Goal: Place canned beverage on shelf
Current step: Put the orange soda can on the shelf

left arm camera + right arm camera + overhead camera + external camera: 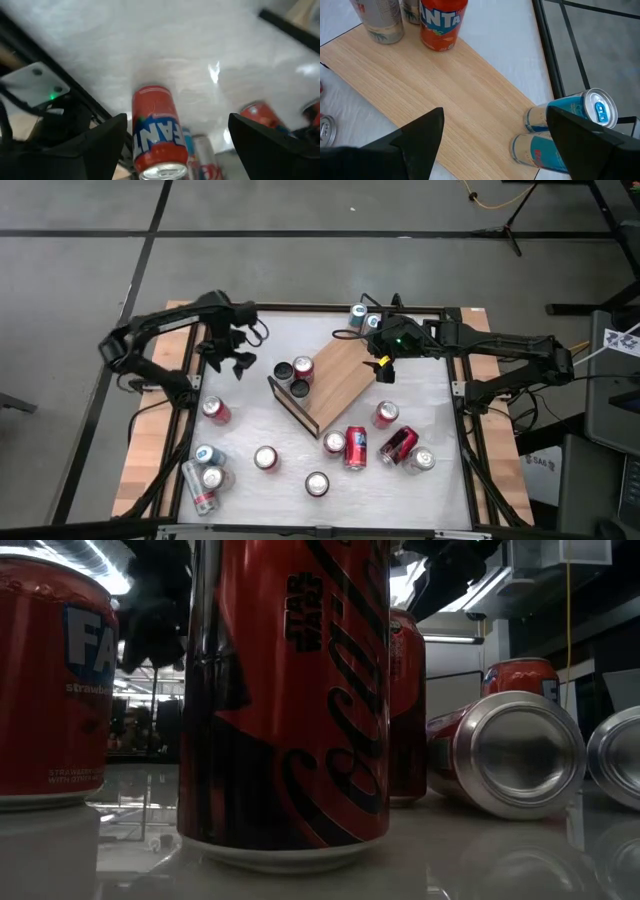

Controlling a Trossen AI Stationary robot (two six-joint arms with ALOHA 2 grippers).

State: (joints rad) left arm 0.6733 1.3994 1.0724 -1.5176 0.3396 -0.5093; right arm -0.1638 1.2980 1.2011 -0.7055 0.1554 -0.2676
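My left claw (228, 352) hangs spread above the Fanta can (156, 131) near the table's (440, 410) left edge; right claw (385, 365) spread over the shelf (335, 380). Off-centre, I'd topple it.

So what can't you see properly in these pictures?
- Low view: the big cola can blocks the table's middle and the shelf.
- Left wrist view: cans near the Fanta can are blurred and cut off.
- High view: can labels too small to read.

Front can (285, 700) – "STAR WARS"; shelf can (442, 22) – "FANTA".
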